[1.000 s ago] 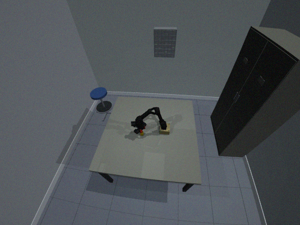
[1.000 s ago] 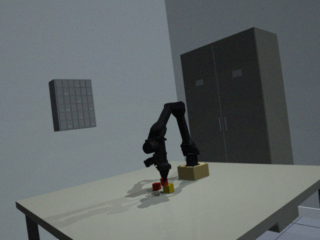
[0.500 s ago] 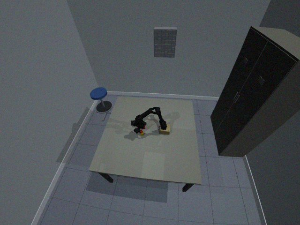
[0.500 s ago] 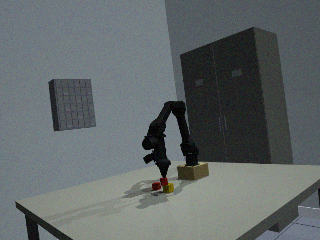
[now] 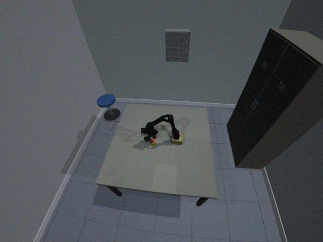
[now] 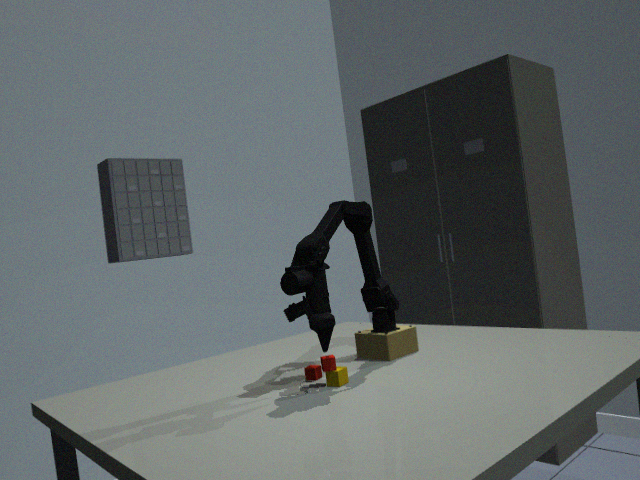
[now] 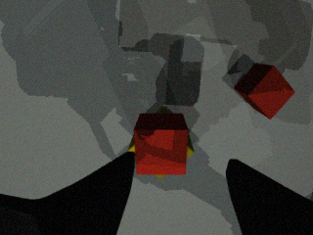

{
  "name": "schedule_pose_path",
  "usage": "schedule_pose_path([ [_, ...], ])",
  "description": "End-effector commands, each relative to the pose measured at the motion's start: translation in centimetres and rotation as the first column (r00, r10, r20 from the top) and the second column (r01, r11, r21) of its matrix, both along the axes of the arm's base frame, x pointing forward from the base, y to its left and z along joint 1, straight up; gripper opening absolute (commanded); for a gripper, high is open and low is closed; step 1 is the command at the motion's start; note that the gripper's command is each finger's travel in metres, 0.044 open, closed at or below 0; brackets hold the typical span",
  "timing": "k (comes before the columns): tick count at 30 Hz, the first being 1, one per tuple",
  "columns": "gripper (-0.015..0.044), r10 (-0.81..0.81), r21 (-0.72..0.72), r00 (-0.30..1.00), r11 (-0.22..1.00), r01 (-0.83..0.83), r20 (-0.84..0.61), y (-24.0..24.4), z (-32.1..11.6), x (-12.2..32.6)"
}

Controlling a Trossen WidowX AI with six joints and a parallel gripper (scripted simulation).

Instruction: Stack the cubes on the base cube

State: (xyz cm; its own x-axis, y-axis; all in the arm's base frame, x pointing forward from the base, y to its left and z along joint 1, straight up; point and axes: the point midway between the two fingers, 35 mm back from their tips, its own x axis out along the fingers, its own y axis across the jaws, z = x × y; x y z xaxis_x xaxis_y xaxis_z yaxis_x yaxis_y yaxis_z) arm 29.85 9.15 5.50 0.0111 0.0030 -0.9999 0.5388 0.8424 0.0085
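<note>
The pincer (image 5: 150,137) (image 6: 324,349) (image 7: 182,164) is spread, above a red cube (image 5: 151,141) (image 6: 328,362) (image 7: 161,151) atop the yellow base cube (image 5: 152,143) (image 6: 337,377) (image 7: 190,152); in the wrist view, another red cube (image 5: 155,136) (image 6: 312,372) (image 7: 267,92) sits on the counter (image 5: 130,166) (image 6: 413,413) (image 7: 34,142) toward two o'clock.

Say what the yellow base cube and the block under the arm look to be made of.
Yellow base cube: possibly painted wood or plastic, matte; its faces are evenly colored without sharp highlights.

Block under the arm: perhaps wood, dull finish, judging by its tan color; no grain shows, so painted material is possible.
</note>
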Motion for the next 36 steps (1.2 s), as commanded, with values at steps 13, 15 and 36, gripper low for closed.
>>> schedule_pose_path([
  [13,0.0265,-0.572,0.009,0.820,0.820,0.572,0.008,-8.6,3.5,-1.5],
  [15,0.0265,-0.572,0.009,0.820,0.820,0.572,0.008,-8.6,2.8,-1.4],
  [36,0.0265,-0.572,0.009,0.821,0.821,0.572,0.008,-8.6,-4.8,-1.3],
])
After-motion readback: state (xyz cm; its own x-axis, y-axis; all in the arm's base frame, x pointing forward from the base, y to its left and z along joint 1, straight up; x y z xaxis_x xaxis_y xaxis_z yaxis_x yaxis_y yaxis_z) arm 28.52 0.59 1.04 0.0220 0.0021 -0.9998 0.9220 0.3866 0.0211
